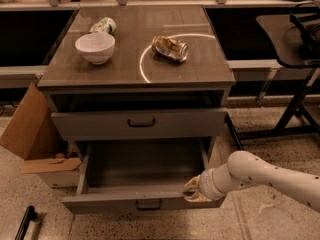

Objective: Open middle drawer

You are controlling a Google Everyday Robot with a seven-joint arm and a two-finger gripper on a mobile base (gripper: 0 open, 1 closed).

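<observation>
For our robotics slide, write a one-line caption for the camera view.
Robot gripper at a front corner of the pulled-out middle drawer; bowl and crushed can on top.

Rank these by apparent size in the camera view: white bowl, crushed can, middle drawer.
1. middle drawer, pulled open, with the gripper at its front edge.
2. white bowl.
3. crushed can, only slightly smaller than the bowl.
</observation>
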